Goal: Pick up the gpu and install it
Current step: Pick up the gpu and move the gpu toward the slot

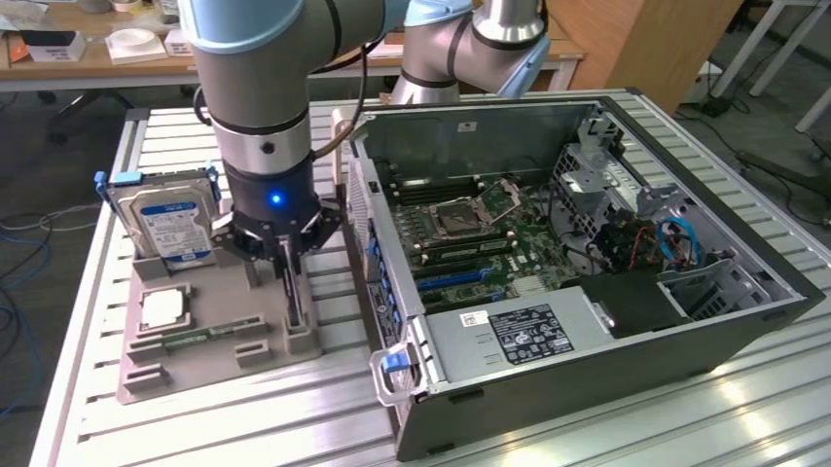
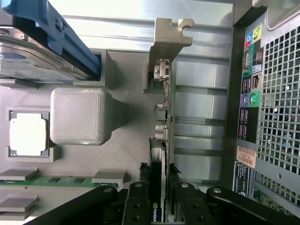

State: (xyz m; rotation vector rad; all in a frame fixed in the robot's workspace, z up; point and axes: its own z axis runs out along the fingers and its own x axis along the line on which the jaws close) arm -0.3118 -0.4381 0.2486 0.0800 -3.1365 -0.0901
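Directly between the fingertips of the black two-fingered pincer [image 1: 286, 261], clamped from both flat faces: the gpu [image 2: 164, 101], a thin green circuit card with a black fan block and a silver metal end bracket, standing upright on its long edge. Pressed against the card on either side, the dark fingers [image 2: 138, 201], with a white-lettered black label in the narrow gap between them. Straight out ahead of the fingertips, the card's far end with its notched bracket. Underneath the pincer, a grey moulded plastic holder tray [image 1: 221, 355], with the card's lower edge down at a slotted stand on it; not clear whether raised off it at all. Close beside the pincer, on the side away from the computer, a rounded grey plastic block [image 2: 77, 115] rising from the tray. Farther off on that same side, a silver hard drive with a blue label in a blue carrier [image 1: 166, 222], propped upright; lower on the tray, a square silver processor chip [image 1: 162, 309] in its recess and a narrow green memory stick [image 1: 195, 339] standing on its long edge. Just beside the pincer on the opposite side, a large black-and-grey computer case [image 1: 624, 379] lying open, with a green motherboard [image 1: 481, 233] and a grey labelled power supply box [image 1: 513, 331] inside. Beneath everything, a slatted aluminium table [image 1: 234, 428].
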